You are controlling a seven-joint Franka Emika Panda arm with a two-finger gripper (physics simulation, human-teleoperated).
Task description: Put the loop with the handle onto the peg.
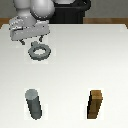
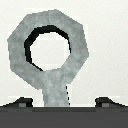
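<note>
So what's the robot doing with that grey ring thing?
The robot's gripper hangs right over the grey loop with the handle, which lies on the white table. In the wrist view the handle runs in between the two fingers, which look open, so it is not lifted yet. The peg stands far off near the front, beside a brown wooden block.

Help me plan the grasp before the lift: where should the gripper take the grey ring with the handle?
Grip the handle, not the ring. It lies flat on the table, handle pointing toward the gripper, so come from above, a finger on each side.
</note>
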